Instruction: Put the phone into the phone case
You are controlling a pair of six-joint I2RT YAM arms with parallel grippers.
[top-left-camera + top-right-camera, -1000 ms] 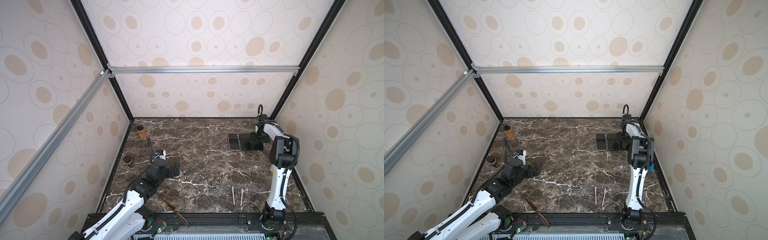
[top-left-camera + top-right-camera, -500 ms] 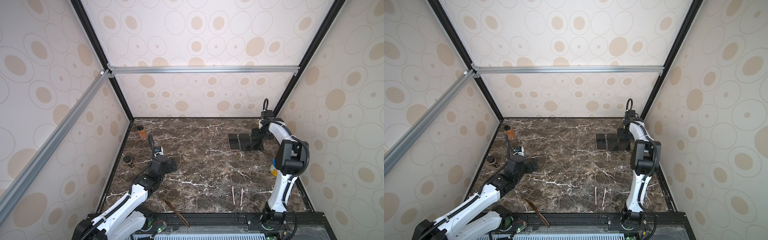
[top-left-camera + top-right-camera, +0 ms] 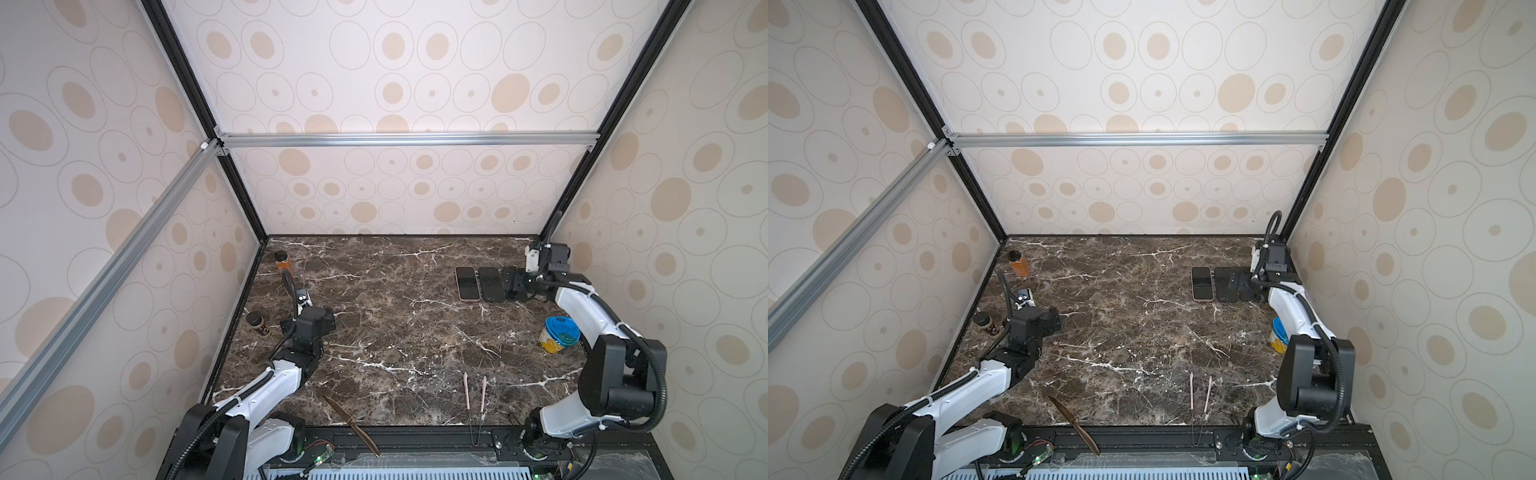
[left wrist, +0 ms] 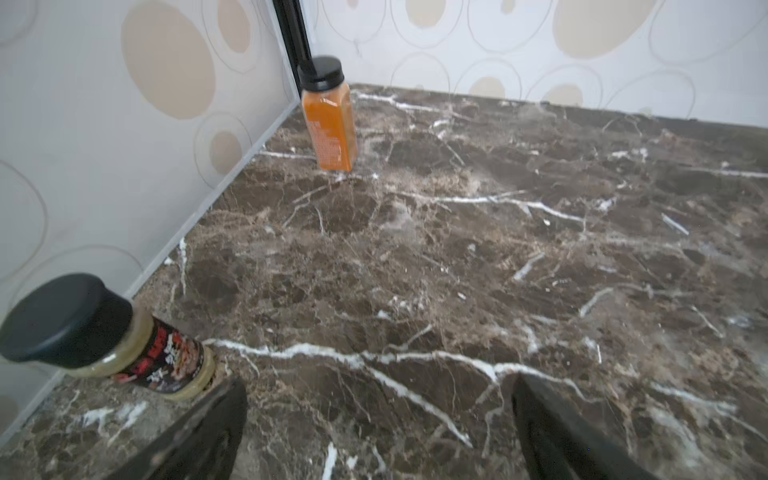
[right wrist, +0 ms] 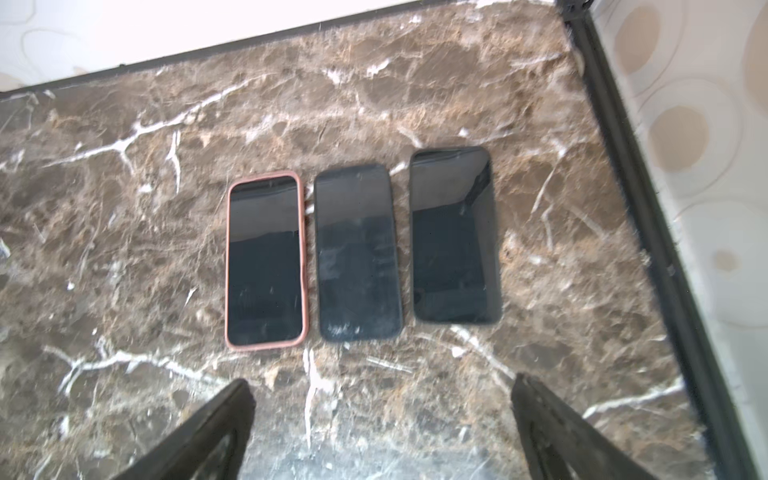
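Three flat slabs lie side by side at the back right of the marble table (image 3: 395,332). The first is a phone in a pink case (image 5: 266,262) (image 3: 467,282). The middle one is matte, dusty black (image 5: 357,253) (image 3: 490,284) and looks like a phone case. The third is a glossy black phone (image 5: 455,237), which my right gripper half covers in both top views. My right gripper (image 5: 380,384) (image 3: 514,286) (image 3: 1246,284) hovers open and empty by the glossy phone, touching nothing. My left gripper (image 4: 378,382) (image 3: 309,322) is open and empty at the left.
An orange bottle (image 4: 328,120) (image 3: 284,262) stands in the back left corner. A spice jar (image 4: 104,336) (image 3: 257,323) sits just beside a left finger. A blue-lidded yellow tub (image 3: 559,334) is near the right arm. A knife (image 3: 351,424) and pink tongs (image 3: 473,392) lie at the front edge.
My right arm drew back toward the right wall, its gripper still partly covering the third slab in the top views. The left arm shifted slightly back and left.
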